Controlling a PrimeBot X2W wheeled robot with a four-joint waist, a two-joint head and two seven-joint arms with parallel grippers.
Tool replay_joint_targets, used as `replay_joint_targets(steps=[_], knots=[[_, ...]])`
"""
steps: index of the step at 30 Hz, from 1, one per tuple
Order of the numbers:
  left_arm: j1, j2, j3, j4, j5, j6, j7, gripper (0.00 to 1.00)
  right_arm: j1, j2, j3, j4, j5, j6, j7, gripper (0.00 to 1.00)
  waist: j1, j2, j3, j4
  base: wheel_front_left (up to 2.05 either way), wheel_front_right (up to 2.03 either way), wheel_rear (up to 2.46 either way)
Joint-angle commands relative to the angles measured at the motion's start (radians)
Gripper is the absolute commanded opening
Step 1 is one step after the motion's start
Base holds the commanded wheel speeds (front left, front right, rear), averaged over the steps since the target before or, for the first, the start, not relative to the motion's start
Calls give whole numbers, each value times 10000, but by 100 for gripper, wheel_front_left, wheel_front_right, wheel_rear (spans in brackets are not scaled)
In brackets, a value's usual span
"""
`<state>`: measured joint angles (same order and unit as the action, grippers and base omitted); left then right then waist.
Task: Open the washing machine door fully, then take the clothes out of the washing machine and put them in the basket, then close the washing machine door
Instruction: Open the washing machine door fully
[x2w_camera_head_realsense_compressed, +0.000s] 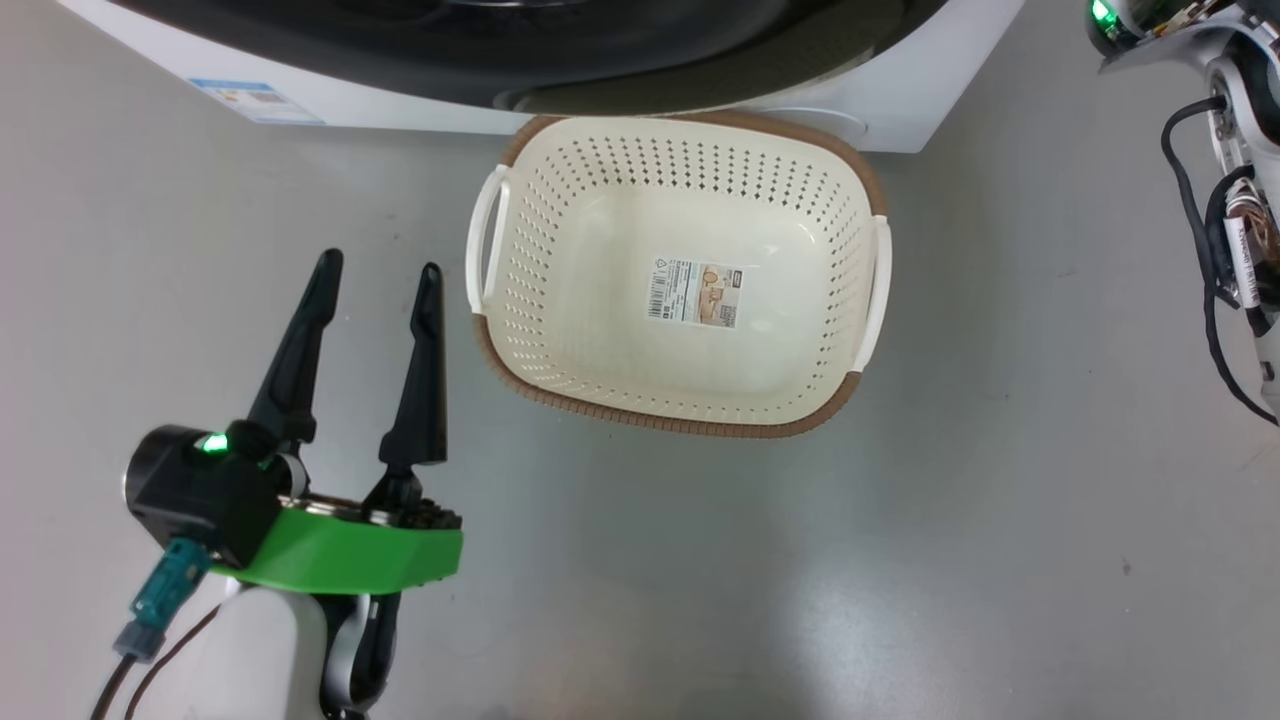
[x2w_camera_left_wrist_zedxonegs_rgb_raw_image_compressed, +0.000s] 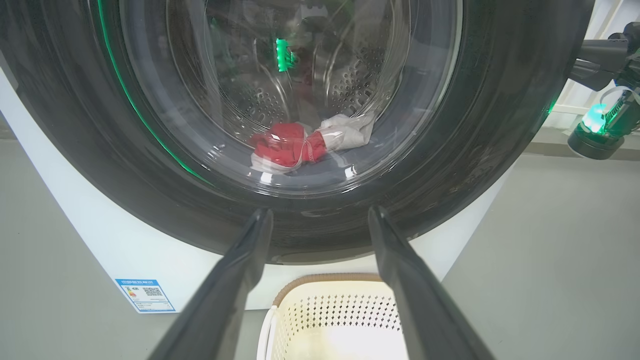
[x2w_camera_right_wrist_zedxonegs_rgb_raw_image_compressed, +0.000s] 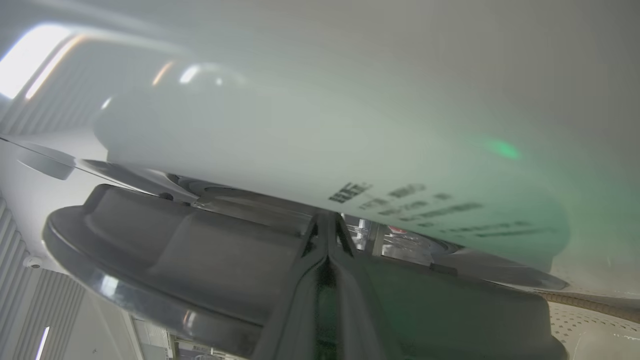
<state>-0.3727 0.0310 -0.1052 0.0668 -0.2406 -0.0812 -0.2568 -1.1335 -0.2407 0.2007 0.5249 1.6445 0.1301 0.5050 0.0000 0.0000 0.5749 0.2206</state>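
From the head, the basket (x2w_camera_head_realsense_compressed: 660, 418) sits empty in the middle of the floor, its far rim just under the washing machine (x2w_camera_head_realsense_compressed: 400, 105) at twelve o'clock, where the black rim of the washing machine door (x2w_camera_head_realsense_compressed: 600, 40) crosses the top edge. Our left gripper (x2w_camera_head_realsense_compressed: 381, 262) hovers at eight o'clock, fingers spread wide and holding nothing, near the basket's left handle but apart from it. Our right arm (x2w_camera_head_realsense_compressed: 1235, 150) runs up the edge at two o'clock. Along the left wrist, the door looms across the top and the clothes (x2w_camera_left_wrist_zedxonegs_rgb_raw_image_compressed: 290, 147) lie in a red and white heap on the drum floor behind the glass, at twelve o'clock from our spread fingertips. We cannot tell whether the door is latched. From the right wrist, our right gripper (x2w_camera_right_wrist_zedxonegs_rgb_raw_image_compressed: 327, 222) is clenched, fingers pressed together with nothing between them, tips at the seam between the door's rim and the white front. We judge the door stiff, fairly heavy and slick on its glossy face, so it is better hooked behind the rim's free edge than pinched. The clothes look light and limp, and a bunched fold at the top of the heap is the place to grip.
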Motion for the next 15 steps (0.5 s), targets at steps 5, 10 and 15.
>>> replay_joint_targets(steps=[5,10,15], knots=[[-87,192,205,-189,-91,-18,-49,100,-198,266,102,-282,-91,6,585,0,0,0,63,65,0,0,0],[-108,192,237,-158,-98,15,-49,100,-160,289,144,-449,-65,6,1099,0,0,0,60,2,0,0,0],[-125,192,278,-113,-80,22,-49,100,42,364,258,-652,-96,6,1559,0,0,0,2,-113,0,0,0]])
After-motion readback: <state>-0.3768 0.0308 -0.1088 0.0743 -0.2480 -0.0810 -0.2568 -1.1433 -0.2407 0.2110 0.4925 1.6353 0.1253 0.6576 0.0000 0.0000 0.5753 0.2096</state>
